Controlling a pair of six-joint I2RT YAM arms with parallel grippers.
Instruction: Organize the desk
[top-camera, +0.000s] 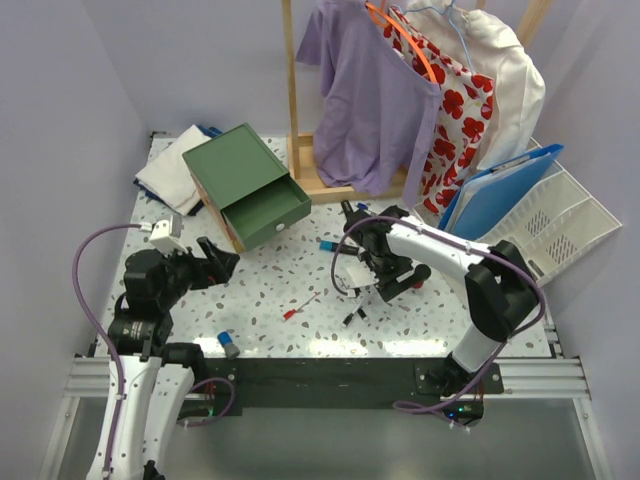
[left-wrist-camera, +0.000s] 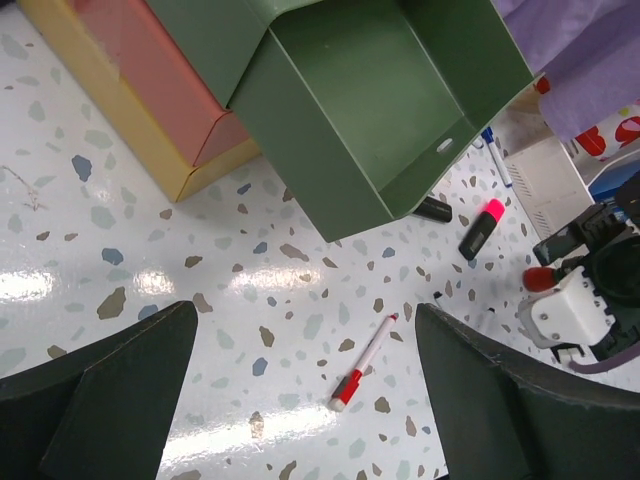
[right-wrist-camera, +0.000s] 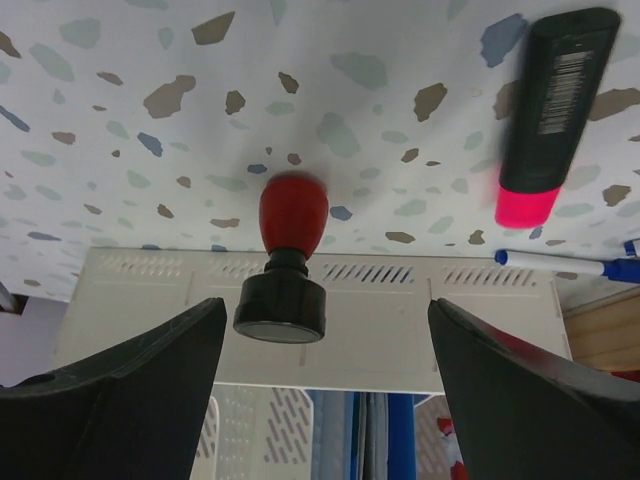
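Firstly, desk: white speckled top, lying beneath both grippers. Green drawer unit: drawer pulled out, ahead of the left gripper, whose jaws stand wide with nothing between. Right gripper: jaws wide, a red-handled stamp between them, ungripped. Black highlighter, pink cap: beyond that gripper, off to one side. Red pen: just ahead of the left gripper.
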